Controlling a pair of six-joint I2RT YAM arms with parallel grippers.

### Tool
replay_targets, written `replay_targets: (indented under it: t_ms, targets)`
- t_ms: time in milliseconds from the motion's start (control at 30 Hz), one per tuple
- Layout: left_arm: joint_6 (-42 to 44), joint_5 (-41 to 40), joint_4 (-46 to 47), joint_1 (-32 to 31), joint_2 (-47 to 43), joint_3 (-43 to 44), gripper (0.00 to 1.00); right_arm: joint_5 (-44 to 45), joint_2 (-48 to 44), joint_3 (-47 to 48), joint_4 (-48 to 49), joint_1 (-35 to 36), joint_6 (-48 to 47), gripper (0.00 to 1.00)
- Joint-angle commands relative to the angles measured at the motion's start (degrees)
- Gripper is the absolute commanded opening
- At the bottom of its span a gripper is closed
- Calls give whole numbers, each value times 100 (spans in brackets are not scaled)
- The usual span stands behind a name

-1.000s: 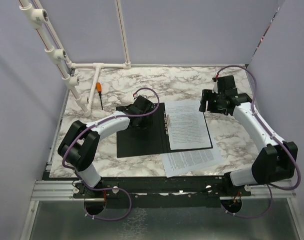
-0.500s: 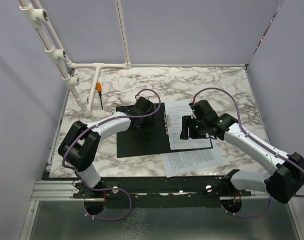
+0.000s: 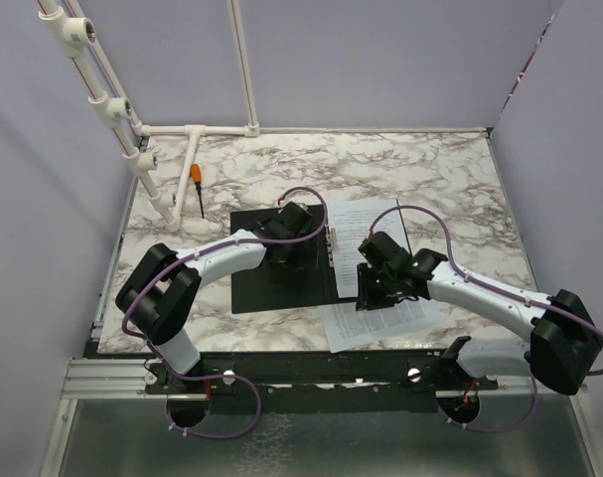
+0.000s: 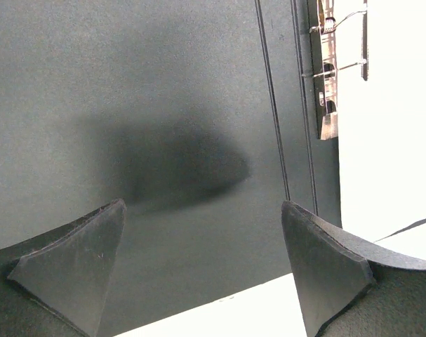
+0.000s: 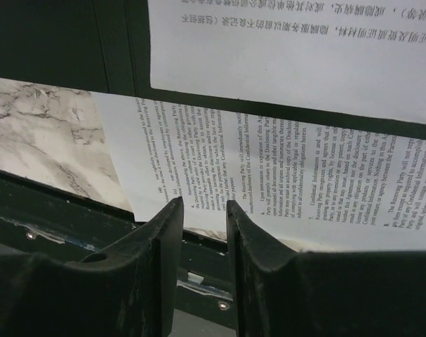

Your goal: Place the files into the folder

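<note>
Looks about half done: one sheet [image 3: 356,224] inside the open folder [image 3: 271,288], loose sheet [image 3: 405,323] outside, left gripper [image 4: 202,210] wide, right gripper [image 5: 203,205] narrow, both empty

Marble-patterned table [image 3: 380,159] enclosed by lavender walls [image 3: 380,60].

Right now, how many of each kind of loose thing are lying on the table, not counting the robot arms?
Folder: 1
Paper sheets: 2 showing, one in the folder, one sticking out from under it
Screwdriver: 1
Total: 4
</note>
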Motion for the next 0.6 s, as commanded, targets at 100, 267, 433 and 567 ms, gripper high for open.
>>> replay_targets:
  t_ms: [100, 267, 433, 567]
  targets:
    - [-100, 54, 16, -113, -169, -56, 93, 424, 262, -229, 510, 54, 311, 18]
    - [-91, 32, 18, -120, -199, -56, 93, 676, 552, -168, 659, 57, 367, 3]
    - [-92, 27, 11, -114, -229, -65, 93, 821, 869, -108, 829, 58, 349, 1]
    - [-91, 12, -2, -119, -270, -69, 93, 920, 1055, -153, 984, 51, 403, 1]
